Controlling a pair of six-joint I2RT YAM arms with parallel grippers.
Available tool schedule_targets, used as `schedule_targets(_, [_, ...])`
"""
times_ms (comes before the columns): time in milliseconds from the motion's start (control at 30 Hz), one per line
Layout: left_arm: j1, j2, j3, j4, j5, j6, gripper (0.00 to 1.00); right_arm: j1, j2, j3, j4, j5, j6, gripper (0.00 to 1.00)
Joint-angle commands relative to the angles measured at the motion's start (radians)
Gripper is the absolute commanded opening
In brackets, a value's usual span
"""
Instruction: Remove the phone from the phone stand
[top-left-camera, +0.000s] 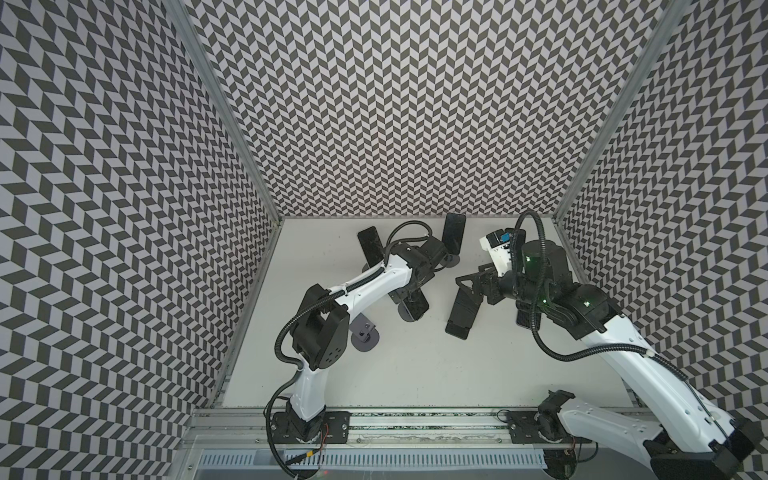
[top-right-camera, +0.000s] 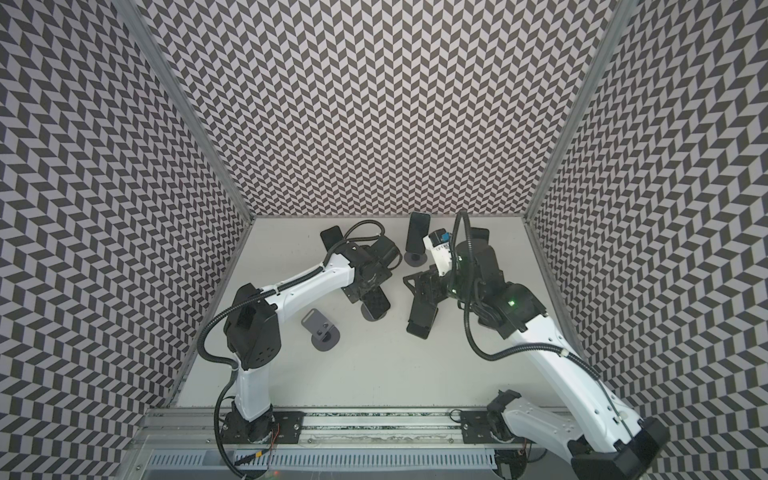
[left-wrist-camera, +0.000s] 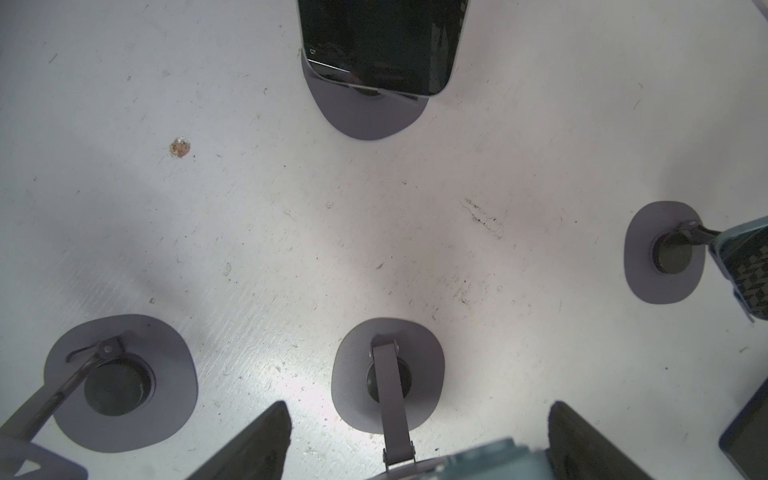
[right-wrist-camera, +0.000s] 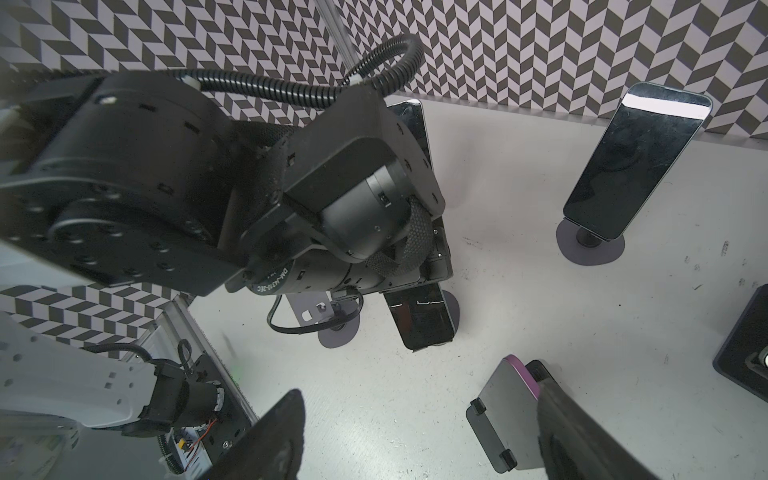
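Observation:
In both top views my left gripper (top-left-camera: 409, 293) (top-right-camera: 368, 291) hangs over a dark phone (top-left-camera: 415, 307) on its grey phone stand (top-left-camera: 404, 316) at mid-table. In the left wrist view the left gripper (left-wrist-camera: 419, 415) is open. Its fingers (left-wrist-camera: 257, 444) straddle the teal-edged phone (left-wrist-camera: 490, 455), above the stand's round base (left-wrist-camera: 353, 374). My right gripper (top-left-camera: 471, 284) (right-wrist-camera: 419, 395) is open with bare table between its fingers. One of its fingers (right-wrist-camera: 582, 436) is beside a pink-edged phone (right-wrist-camera: 511, 415) on another stand.
Three more phones stand on stands near the back wall (top-left-camera: 370, 245) (top-left-camera: 453, 237). An empty stand (top-left-camera: 363, 332) sits to the front left. The patterned walls close in on three sides, and the two arms are close together at mid-table.

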Motion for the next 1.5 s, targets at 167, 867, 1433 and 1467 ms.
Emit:
schedule_targets(167, [0.004, 0.018, 0.025, -0.021, -0.02, 0.005, 0.95, 0.004, -0.006, -0.007, 0.046, -0.006, -0.012, 0.85])
schedule_targets(867, [0.004, -0.005, -0.001, -0.01, -0.021, 0.005, 0.88, 0.004, -0.01, -0.009, 0.049, -0.007, -0.012, 0.85])
schedule_targets(1433, [0.006, -0.034, -0.052, 0.021, -0.004, 0.004, 0.83, 0.004, -0.003, -0.014, 0.055, -0.012, -0.01, 0.85])
schedule_targets(1467, [0.006, -0.033, -0.051, 0.021, -0.004, 0.004, 0.83, 0.004, 0.0, -0.013, 0.057, -0.011, -0.012, 0.85])
